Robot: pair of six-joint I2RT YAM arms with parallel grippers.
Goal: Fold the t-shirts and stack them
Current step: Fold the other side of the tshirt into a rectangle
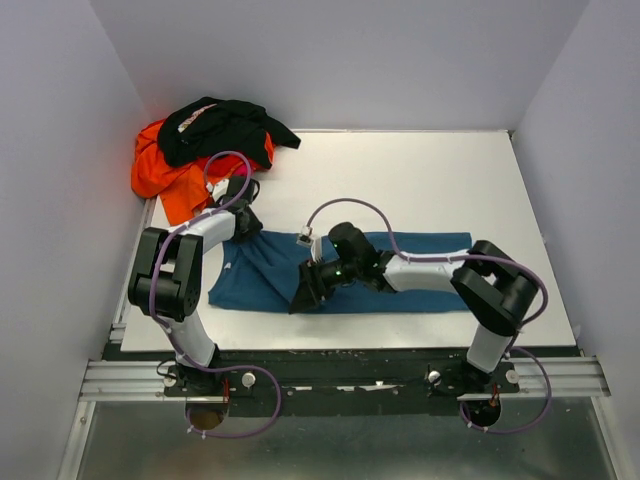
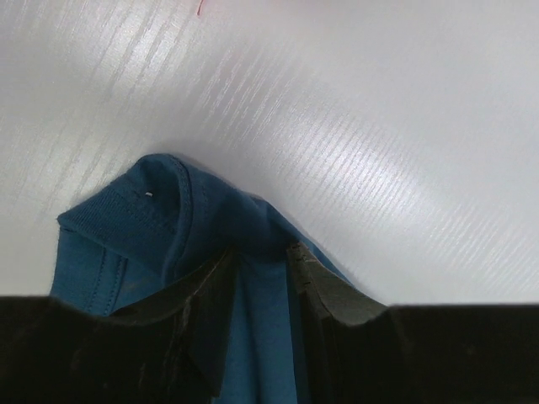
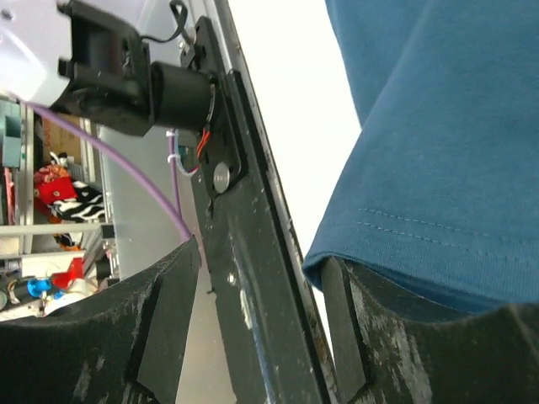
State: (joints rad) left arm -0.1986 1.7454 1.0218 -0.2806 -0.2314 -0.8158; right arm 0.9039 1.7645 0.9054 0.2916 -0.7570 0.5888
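I'm seeing the white table carrying a teal-blue t-shirt, which is lying spread out flat along its near side, while an orange t-shirt is sitting bunched at its far left corner.

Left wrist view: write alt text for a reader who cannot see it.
The left end effector is partly open over a raised fold of the teal-blue t-shirt beside its ribbed collar. White table fills the frame beyond it.
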